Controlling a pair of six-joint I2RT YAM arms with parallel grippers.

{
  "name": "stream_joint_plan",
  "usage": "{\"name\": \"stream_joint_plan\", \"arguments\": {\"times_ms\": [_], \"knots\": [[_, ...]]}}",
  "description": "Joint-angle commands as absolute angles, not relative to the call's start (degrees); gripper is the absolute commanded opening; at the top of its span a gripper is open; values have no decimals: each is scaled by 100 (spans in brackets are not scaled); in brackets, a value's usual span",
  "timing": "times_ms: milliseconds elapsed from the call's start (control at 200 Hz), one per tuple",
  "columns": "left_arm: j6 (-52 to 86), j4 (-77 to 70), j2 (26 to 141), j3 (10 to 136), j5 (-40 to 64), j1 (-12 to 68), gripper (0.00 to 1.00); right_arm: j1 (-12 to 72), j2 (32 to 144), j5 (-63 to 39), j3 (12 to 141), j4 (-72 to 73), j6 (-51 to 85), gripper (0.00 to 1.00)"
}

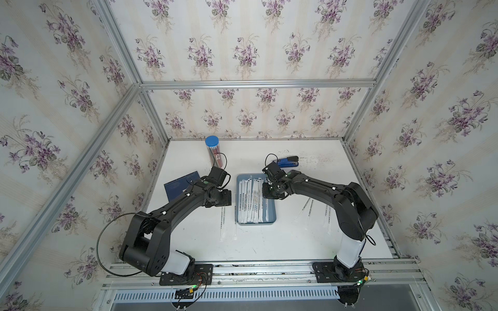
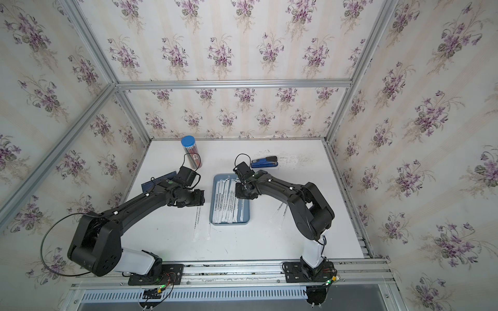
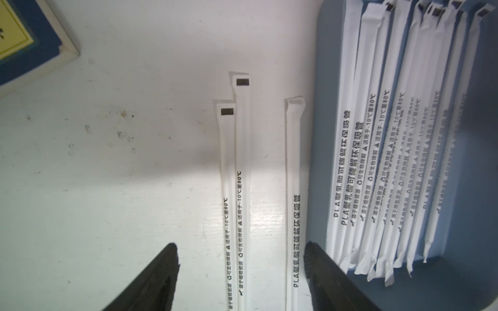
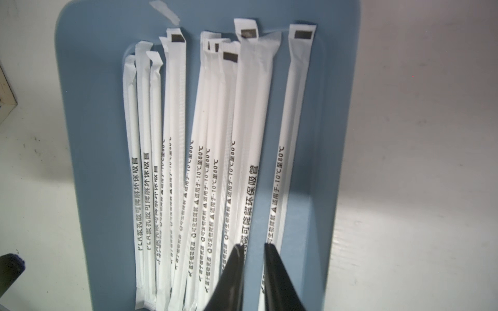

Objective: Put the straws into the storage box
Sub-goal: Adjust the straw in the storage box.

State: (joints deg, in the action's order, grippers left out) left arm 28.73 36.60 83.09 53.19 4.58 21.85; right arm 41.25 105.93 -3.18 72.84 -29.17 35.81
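White table (image 1: 256,242) — storage box (image 1: 271,212), loose straws (image 1: 222,223), notebook (image 1: 176,187), stapler (image 1: 288,161), tube (image 1: 214,153).

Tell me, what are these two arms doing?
They are tidying paper-wrapped straws into a grey-blue storage box. Most already lie in it. The left claw hangs open over three loose straws beside the box; the right claw is above the box, its jaws barely apart, holding nothing. A few more straws lie near the right arm.
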Motion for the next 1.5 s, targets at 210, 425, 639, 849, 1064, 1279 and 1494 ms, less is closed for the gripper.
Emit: {"name": "stream_joint_plan", "arguments": {"times_ms": [210,425,639,849,1064,1279,1494], "knots": [[2899,3800,8253,5160,435,2180,74,4211,11129,642,7660,-3320,3754,11],[2839,3814,8357,5188,403,2175,73,4380,11430,865,7711,-3419,3662,9],[2857,3780,8380,5210,458,2180,73,4465,11597,835,7908,-3412,3656,9],[2830,3798,8379,5199,421,2180,74,4460,11588,909,8011,-3467,3580,9],[2836,3814,8376,5208,398,2179,73,4467,11651,892,8154,-3514,3538,9],[2727,3935,8384,5191,300,2083,63,4466,11302,1229,8397,-3959,3468,10],[2619,3907,8820,5273,484,2081,45,4465,10831,1421,8536,-4192,3421,12]]}}
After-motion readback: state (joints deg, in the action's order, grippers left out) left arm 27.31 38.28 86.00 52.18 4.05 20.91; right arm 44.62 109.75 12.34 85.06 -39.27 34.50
